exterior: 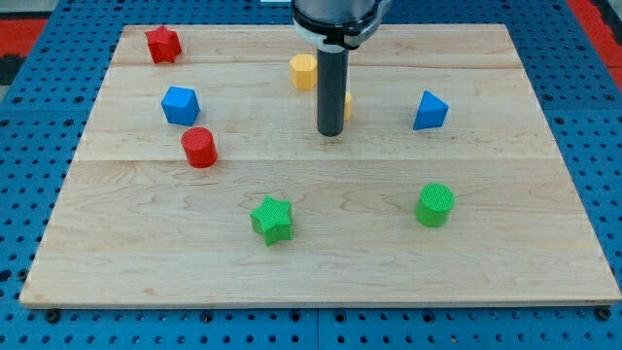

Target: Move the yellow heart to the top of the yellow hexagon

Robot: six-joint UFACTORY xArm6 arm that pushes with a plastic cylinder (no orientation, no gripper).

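The wooden board (321,272) fills most of the view, and there is plenty of bare wood across its middle band and along the view's bottom edge, with more open room on the view's right side past the blue triangular block (430,111). Up near the view's top edge, just left of centre, sits the yellow hexagon (303,71), with only a narrow strip of board between it and that edge. The yellow heart (347,104) is almost wholly hidden behind the rod; only a sliver of yellow peeks out on the rod's right side, so its shape cannot be made out here, and it lies below and to the right of the hexagon. Over on the view's left, the red star (163,44) holds the top corner, the blue block (180,105) sits below it, and the red cylinder (199,148) is just below and right of that one, all well apart from the yellow pair. Lower down, the green star (272,219) and the green cylinder (435,205) stand well clear of the action. The arm comes down from the view's top centre, its dark rod upright, and the tip (330,132) rests on the board just beside the yellow sliver, below the hexagon. There is no pincer to report, only the plain rod.
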